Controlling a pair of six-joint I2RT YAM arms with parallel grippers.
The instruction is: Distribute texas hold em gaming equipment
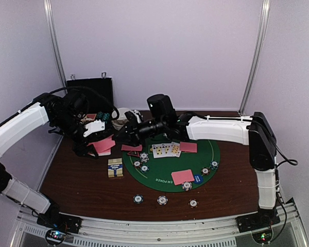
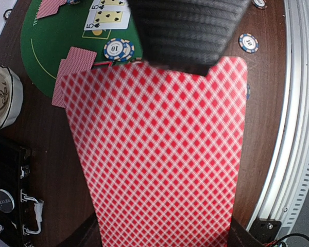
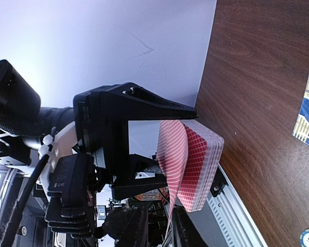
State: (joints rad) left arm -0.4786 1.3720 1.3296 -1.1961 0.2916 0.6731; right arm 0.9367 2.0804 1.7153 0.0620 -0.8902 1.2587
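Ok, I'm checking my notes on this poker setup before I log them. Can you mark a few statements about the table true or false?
1. The left gripper is clamped on a deck of pink-backed cards. True.
2. The face-up cards lie off the green mat, on the bare table. False: they lie on the green mat, near its middle.
3. Three chips lie on the table in front of the green mat, on the side nearest the arms. True.
4. The black case sits at the table's near edge. False: it is at the far edge, on the left.
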